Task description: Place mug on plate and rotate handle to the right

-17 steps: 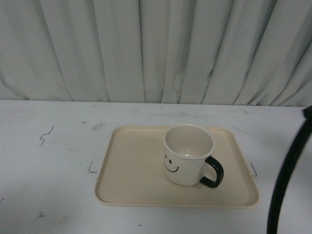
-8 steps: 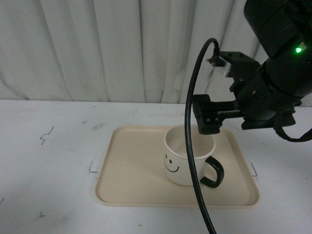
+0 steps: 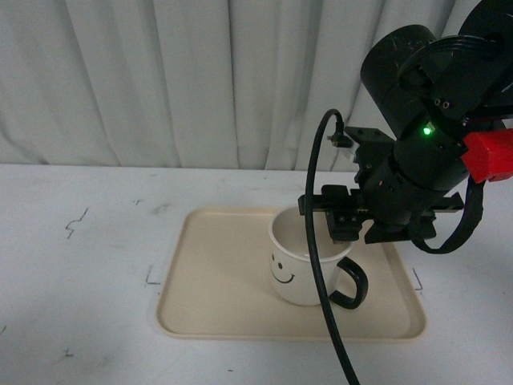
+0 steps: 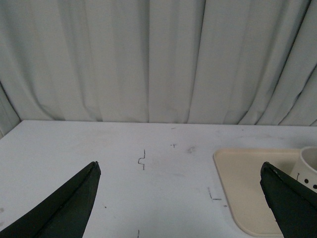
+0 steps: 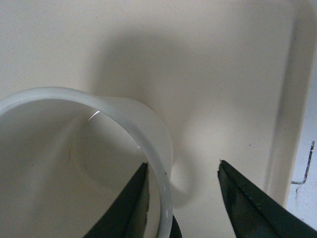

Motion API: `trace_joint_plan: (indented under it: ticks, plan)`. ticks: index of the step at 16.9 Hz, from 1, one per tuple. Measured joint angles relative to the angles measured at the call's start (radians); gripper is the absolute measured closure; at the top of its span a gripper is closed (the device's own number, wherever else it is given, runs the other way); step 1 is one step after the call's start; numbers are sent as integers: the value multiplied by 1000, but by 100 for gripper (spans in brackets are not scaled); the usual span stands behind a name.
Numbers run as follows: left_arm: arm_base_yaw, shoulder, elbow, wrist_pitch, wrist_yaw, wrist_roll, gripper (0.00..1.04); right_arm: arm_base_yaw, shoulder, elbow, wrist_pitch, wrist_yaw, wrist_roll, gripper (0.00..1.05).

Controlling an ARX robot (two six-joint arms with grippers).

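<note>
The cream-white mug [image 3: 294, 277] stands upright on the beige plate [image 3: 216, 273], right of its middle. Its smiley face points toward the front. Its black handle [image 3: 353, 289] points right and slightly forward. My right gripper [image 3: 346, 231] hangs over the mug's right rim, open. In the right wrist view the right gripper [image 5: 183, 162] straddles the mug's rim [image 5: 124, 119], one finger inside the mug and one outside over the plate [image 5: 213, 74]. My left gripper [image 4: 179, 164] is open and empty above the table, left of the plate [image 4: 247, 183] and the mug's edge [image 4: 309, 166].
A white table [image 3: 88, 273] with small black marks carries the plate. A grey curtain [image 3: 200, 80] hangs along the back. A black cable [image 3: 317, 265] from the right arm loops down in front of the mug.
The right arm has come into view from the right and has moved down and left over the mug. The mug and plate have not moved.
</note>
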Motion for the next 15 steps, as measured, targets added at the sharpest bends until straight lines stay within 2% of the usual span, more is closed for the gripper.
trace_joint_plan:
  ticks: [4,7,9,13,15]
  plan:
    - [0,0,0,0,0,0,7,-1,5,44,-59,-18,-13,100]
    - [0,0,0,0,0,0,7,-3,6,101,-127,-58,-109,102]
    - [0,0,0,0,0,0,7,0,11,163,-177,-116,-294,102]
    - [0,0,0,0,0,0,7,22,75,237,-276,-155,-672,102]
    - [0,0,0,0,0,0,7,32,96,284,-295,-190,-803,102]
